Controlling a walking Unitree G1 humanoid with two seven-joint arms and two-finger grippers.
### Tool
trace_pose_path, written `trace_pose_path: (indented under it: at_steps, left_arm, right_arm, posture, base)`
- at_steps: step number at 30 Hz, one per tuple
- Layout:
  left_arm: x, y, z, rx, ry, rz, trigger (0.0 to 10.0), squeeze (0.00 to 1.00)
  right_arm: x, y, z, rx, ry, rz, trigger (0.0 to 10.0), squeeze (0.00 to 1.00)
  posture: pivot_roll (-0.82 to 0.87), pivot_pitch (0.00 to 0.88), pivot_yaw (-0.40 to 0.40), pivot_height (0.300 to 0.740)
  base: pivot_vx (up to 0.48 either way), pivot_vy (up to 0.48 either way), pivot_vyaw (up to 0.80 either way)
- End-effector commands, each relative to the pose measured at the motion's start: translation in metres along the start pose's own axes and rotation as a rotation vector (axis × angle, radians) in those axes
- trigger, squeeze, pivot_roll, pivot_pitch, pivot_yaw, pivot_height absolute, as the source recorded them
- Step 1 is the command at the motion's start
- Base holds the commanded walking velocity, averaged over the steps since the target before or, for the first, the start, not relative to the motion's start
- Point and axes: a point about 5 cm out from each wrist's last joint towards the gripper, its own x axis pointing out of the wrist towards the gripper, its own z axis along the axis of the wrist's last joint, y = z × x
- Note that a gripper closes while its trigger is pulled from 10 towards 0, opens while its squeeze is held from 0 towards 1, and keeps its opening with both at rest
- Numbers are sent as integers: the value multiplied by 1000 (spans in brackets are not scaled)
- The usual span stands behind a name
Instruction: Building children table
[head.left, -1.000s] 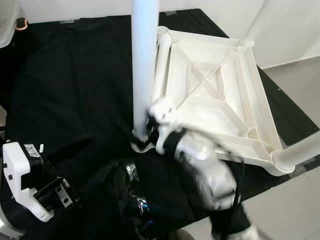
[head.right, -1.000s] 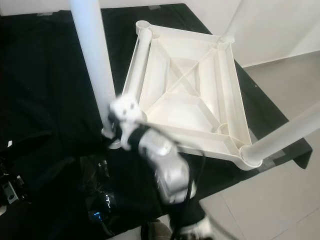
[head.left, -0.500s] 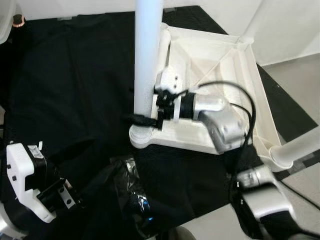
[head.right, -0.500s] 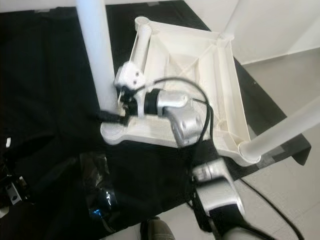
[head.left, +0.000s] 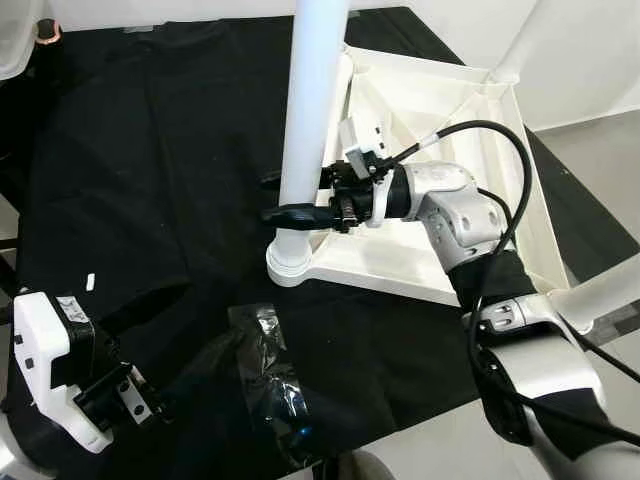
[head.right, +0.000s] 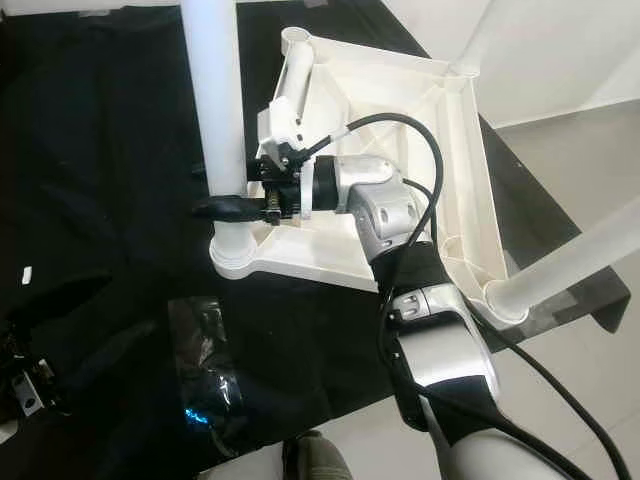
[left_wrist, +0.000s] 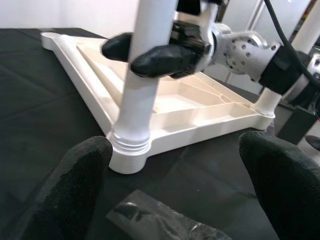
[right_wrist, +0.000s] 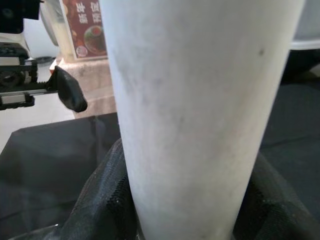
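Note:
The white plastic table top (head.left: 470, 130) lies upside down on a black cloth. A white table leg (head.left: 312, 110) stands upright in its near-left corner socket (head.left: 290, 262). My right gripper (head.left: 300, 197) reaches in from the right, its black fingers (left_wrist: 160, 57) closed on this leg a little above the socket. Two more legs stand in the near-right (head.left: 600, 295) and far-right (head.left: 520, 40) corners. A further white tube (head.right: 285, 70) lies along the top's left edge. Low at the near left, my left gripper (left_wrist: 175, 145) is open, holds nothing and points at the socket.
A crumpled clear plastic bag (head.left: 270, 370) lies on the black cloth (head.left: 150, 150) just in front of the socket. A clear container (head.left: 15, 40) stands at the far left. Light floor tiles (head.left: 600, 170) show beyond the cloth's right edge.
My right gripper has moved from the leg's base up the leg, and its fingers now clasp it. The left gripper has stayed put. The camera shifted slightly.

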Motion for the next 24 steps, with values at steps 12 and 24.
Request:
trace_pose_path:
  at_steps: [12,24]
  left_arm:
    - [-6,-1,2,14,8,11,10000,0]
    - [0,0,-2,9,0,-9,10000,0]
  right_arm:
    - [-17,114,-108,225,418,-1151,0,0]
    - [20,106,-90,228,351,-1087,10000,0]
  posture:
    - [217,305,-143,740]
    - [199,291,-131,740]
  base:
    - [0,0,0]
    - [0,0,0]
